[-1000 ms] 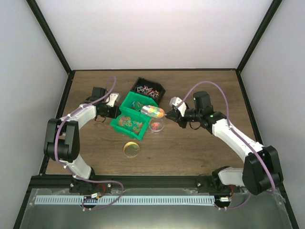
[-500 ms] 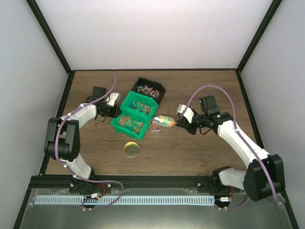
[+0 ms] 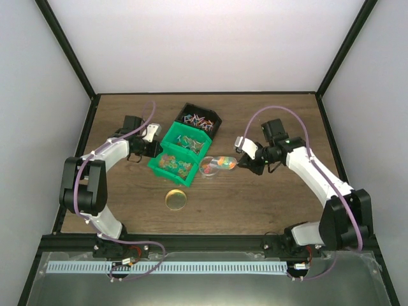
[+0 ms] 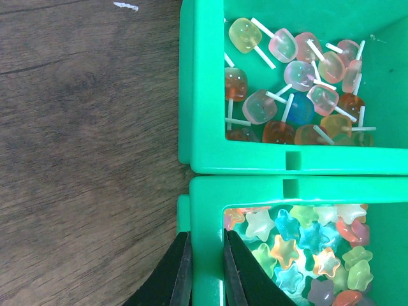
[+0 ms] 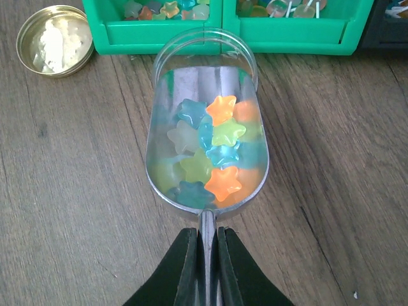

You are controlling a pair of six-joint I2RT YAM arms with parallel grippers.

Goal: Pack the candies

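Observation:
Star-shaped candies (image 5: 213,150) in orange, blue, green and white fill the silver metal scoop (image 5: 191,83). My right gripper (image 5: 207,233) is shut on the scoop's handle. The scoop's front lip lies over the rim of a clear round jar (image 5: 204,39), which the top view shows as jar (image 3: 207,169) beside scoop (image 3: 224,163). More star candies (image 4: 299,248) lie in the near green bin (image 4: 205,191). My left gripper (image 4: 205,239) is shut on that bin's wall, one finger inside and one outside.
A second green bin (image 4: 201,95) holds lollipop-style sweets on white sticks. A black bin (image 3: 199,120) of mixed items sits behind the green ones. The round gold lid (image 3: 176,199) lies on the wooden table in front of the bins, and is also seen as lid (image 5: 54,39).
My right arm has carried the loaded scoop from above the green bins rightward and nearer, down to the clear jar. The left arm has stayed still on the bin wall.

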